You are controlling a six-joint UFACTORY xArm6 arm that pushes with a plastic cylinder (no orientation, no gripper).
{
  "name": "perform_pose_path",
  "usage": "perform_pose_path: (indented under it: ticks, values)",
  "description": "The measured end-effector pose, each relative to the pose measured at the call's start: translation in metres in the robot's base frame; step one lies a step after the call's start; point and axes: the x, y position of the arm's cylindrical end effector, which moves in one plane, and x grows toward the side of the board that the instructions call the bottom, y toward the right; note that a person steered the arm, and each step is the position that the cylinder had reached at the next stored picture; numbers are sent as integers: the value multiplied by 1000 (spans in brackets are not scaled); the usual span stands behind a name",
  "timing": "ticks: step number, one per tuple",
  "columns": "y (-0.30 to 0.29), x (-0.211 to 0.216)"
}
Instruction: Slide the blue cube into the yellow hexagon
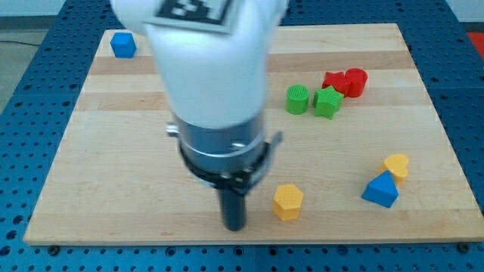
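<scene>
Camera view: my tip on the board, just left of the yellow hexagon, not touching. No gripper, nothing held. Blue cube far off, top-left corner.

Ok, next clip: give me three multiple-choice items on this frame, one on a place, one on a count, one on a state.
1. Where is the blue cube?
A. the board's top-left corner
B. beside the yellow hexagon
C. bottom-right corner

2. How many green blocks show?
A. one
B. two
C. four

3. My tip is:
A. pressing the blue cube
B. touching no block, just left of the yellow hexagon
C. out of view

Key: 1 A, it sits alone by the far-left edge. 2 B, a green cylinder and a green star stand together. 3 B, bare wood shows between tip and hexagon.
</scene>
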Motion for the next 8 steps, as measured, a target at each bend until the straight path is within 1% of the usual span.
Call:
perform_pose_path:
  ticks: [1, 2, 3, 4, 5, 6, 7, 8]
  values:
    - [39, -4]
    - [34, -29]
    - [32, -42]
    - [104, -41]
    - [128, -40]
    - [14, -56]
    - [-75, -136]
    - [-98, -253]
